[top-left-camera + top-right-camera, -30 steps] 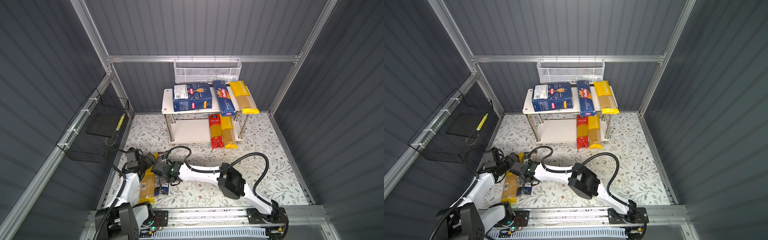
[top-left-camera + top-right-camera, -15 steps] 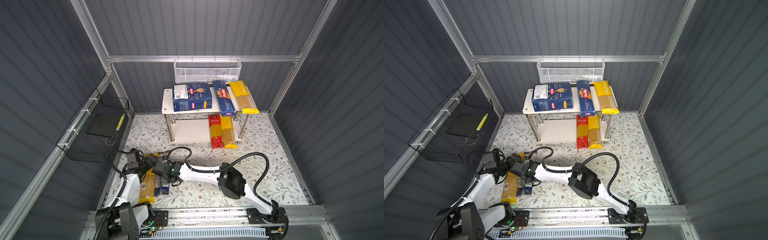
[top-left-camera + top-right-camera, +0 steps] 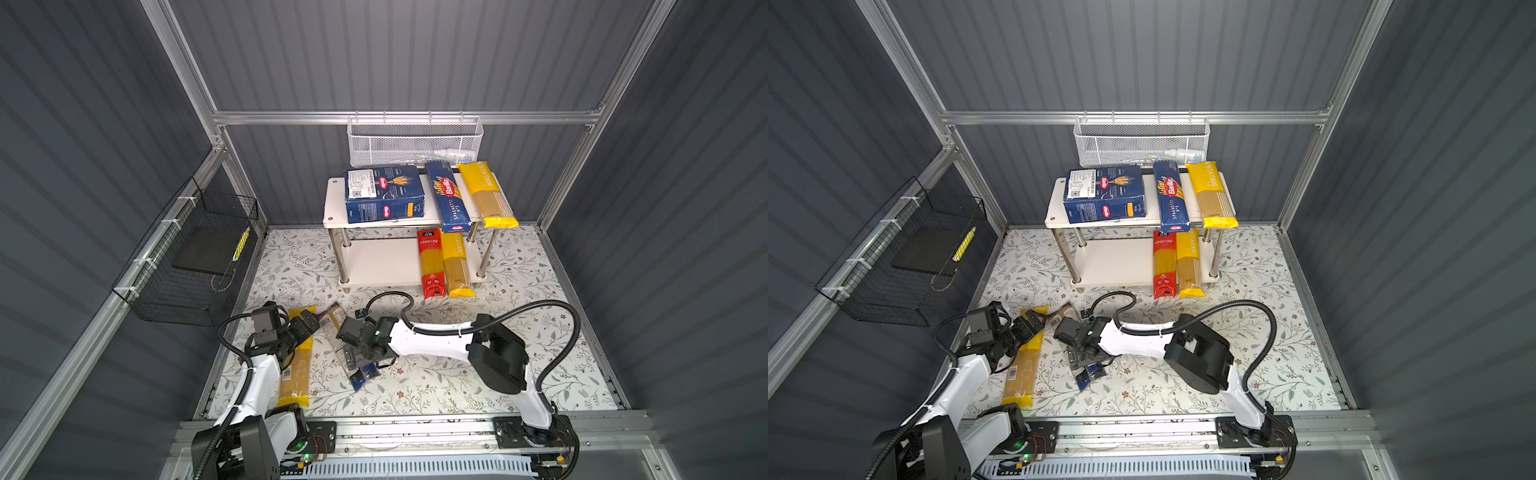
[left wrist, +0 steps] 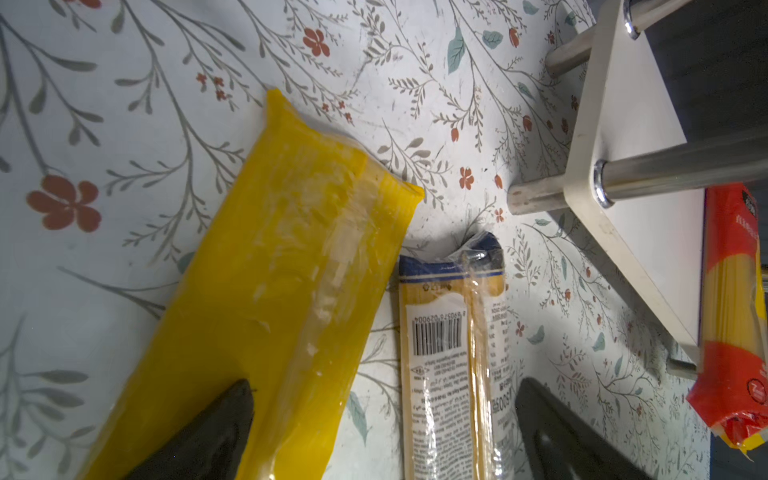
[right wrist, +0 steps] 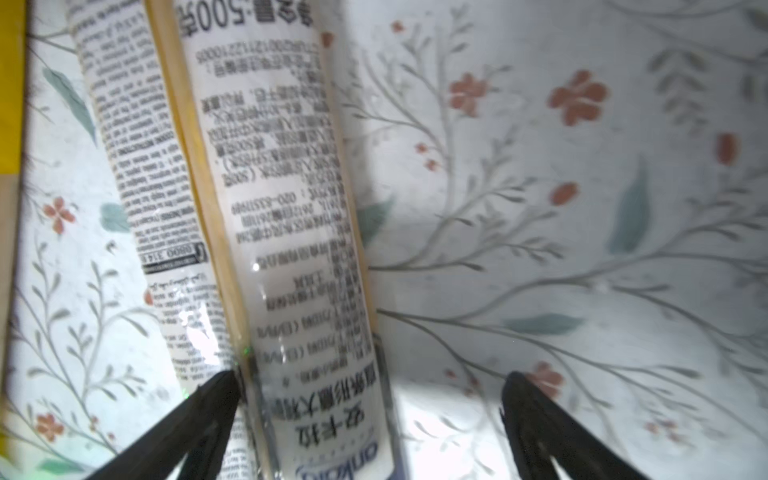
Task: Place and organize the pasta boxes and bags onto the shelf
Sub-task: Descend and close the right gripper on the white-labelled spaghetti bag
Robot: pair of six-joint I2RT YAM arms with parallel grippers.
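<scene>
The shelf [image 3: 334, 199] [image 3: 1054, 203] [image 4: 623, 166] carries on top the wide pasta box [image 3: 384, 199], the narrow box [image 3: 449, 197] and a yellow bag [image 3: 488, 195]. A red bag [image 3: 431, 266] [image 4: 731, 311] and another yellow bag [image 3: 457, 266] lie on its lower board. On the floor lie a yellow bag [image 3: 297, 374] [image 4: 282, 291] and a blue-and-white-labelled bag [image 3: 361, 374] [image 4: 449, 353] [image 5: 270, 208]. My left gripper [image 3: 307, 322] [image 4: 384, 415] is open, straddling the far ends of both. My right gripper [image 3: 351, 357] [image 5: 365, 399] is open around the labelled bag, which rests against one finger.
A white mesh basket [image 3: 415, 143] hangs on the back wall above the shelf. A black wire basket [image 3: 195, 266] hangs on the left wall. The aluminium rail [image 3: 415, 432] runs along the front edge, and grey walls close in the sides.
My right gripper has moved clearly to the right, and the labelled bag has shifted right and turned askew. The left arm has barely moved, and both grippers stay open.
</scene>
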